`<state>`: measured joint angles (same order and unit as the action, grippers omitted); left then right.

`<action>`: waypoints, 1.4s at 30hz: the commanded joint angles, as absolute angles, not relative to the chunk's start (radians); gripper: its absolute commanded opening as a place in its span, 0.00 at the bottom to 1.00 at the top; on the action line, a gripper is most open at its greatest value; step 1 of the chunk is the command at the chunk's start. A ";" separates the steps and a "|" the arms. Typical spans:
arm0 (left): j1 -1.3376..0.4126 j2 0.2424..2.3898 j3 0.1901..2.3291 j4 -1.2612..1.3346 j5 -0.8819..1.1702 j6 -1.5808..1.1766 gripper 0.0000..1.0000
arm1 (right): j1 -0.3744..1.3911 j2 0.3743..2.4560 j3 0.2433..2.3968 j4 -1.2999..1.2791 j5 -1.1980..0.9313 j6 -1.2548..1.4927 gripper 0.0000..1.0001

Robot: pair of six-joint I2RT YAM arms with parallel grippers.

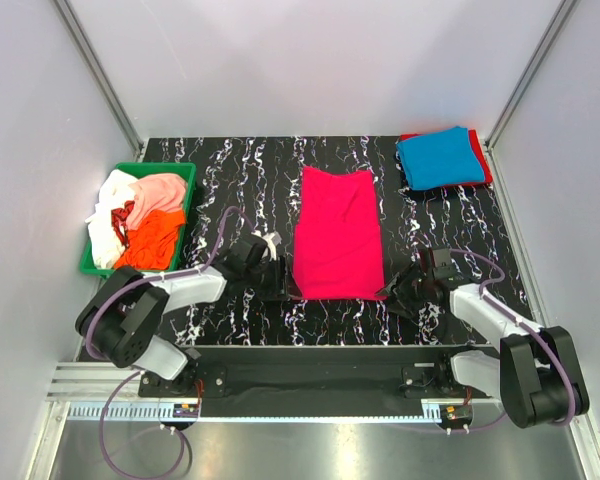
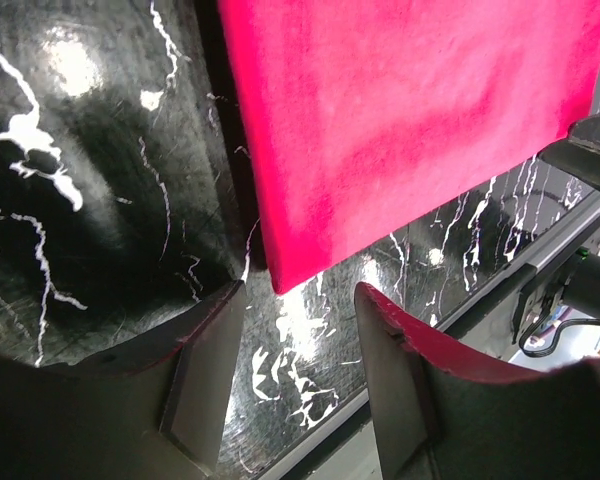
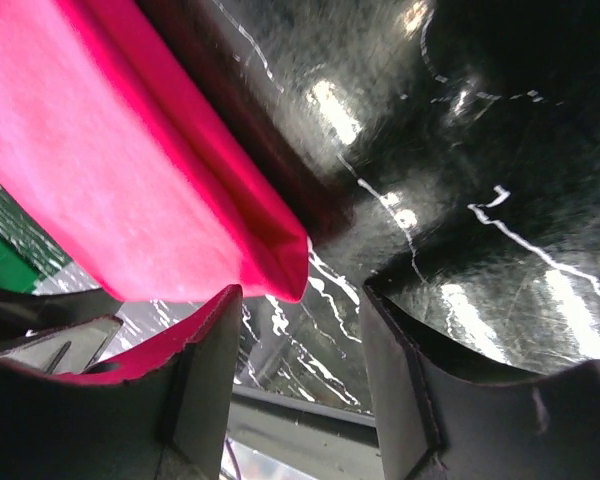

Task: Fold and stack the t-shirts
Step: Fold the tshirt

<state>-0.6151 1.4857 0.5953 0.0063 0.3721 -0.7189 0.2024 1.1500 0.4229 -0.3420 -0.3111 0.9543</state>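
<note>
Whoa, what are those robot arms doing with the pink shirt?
Two robot arms are folding t-shirts. The pink t-shirt lies flat on the table, folded into a long strip. The left arm and right arm sit at its near corners, jaws open, gripping nothing. A blue t-shirt is stacked on a red one at the far right, and more t-shirts wait in the green bin.

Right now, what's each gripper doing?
Left gripper: open, empty, at a near corner of the pink t-shirt.
Right gripper: open, empty, at its other near corner.

Open tabletop (image 1: 230,170) flanking magenta t-shirt (image 1: 338,235)
</note>
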 commanded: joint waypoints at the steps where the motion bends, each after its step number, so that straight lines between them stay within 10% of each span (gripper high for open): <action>1: -0.620 1.525 0.606 -0.005 0.347 -0.715 0.54 | 0.207 1.137 0.448 -0.337 -0.229 0.960 0.57; 16: -0.626 1.569 0.597 0.086 0.354 -0.746 0.32 | 0.207 1.200 0.451 -0.281 -0.215 0.959 0.43; 22: -0.643 1.539 0.601 0.087 0.388 -0.733 0.00 | 0.209 1.181 0.462 -0.284 -0.218 0.937 0.00; 42: -0.870 1.009 0.604 -0.232 0.232 -0.874 0.00 | 0.210 0.600 0.574 -0.804 -0.209 0.879 0.00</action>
